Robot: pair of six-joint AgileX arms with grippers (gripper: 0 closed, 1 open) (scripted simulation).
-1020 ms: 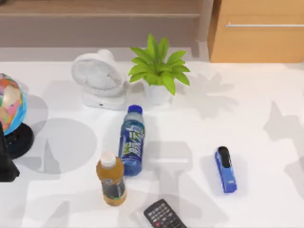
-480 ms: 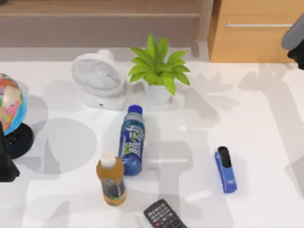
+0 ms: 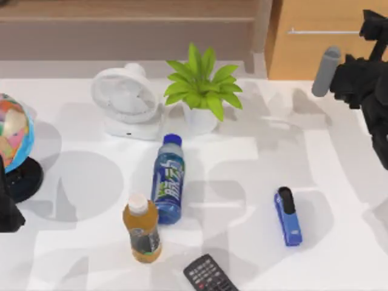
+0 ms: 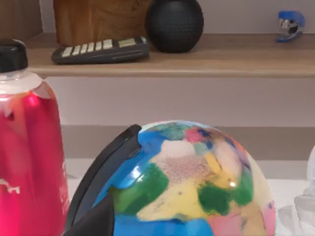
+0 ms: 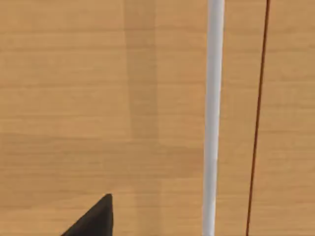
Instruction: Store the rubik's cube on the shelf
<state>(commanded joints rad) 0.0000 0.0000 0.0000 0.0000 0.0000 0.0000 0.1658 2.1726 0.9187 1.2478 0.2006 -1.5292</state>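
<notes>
The rubik's cube is out of view. The shelf [image 3: 127, 19] runs along the back of the table as a light-brown ledge with a grey-brown face. In the left wrist view the shelf [image 4: 236, 61] carries a calculator, a black ball and a small blue stapler. My right gripper [image 3: 374, 28] is high at the back right, in front of the orange-wood cabinet [image 3: 327, 54]. The right wrist view faces the cabinet front [image 5: 98, 98] and its metal handle [image 5: 213, 118] at close range. My left arm [image 3: 7, 209] is parked at the left edge, beside the globe [image 3: 13, 136].
On the table stand a white fan [image 3: 126, 100], a potted plant [image 3: 201, 91], a lying blue bottle [image 3: 168, 180], an upright orange-juice bottle [image 3: 141, 229], a blue stapler [image 3: 287, 216] and a remote [image 3: 208, 274]. A red bottle [image 4: 27, 147] is near the left wrist.
My right arm has come in from the right edge and moved left, up in front of the cabinet. The left arm and the table objects have not moved.
</notes>
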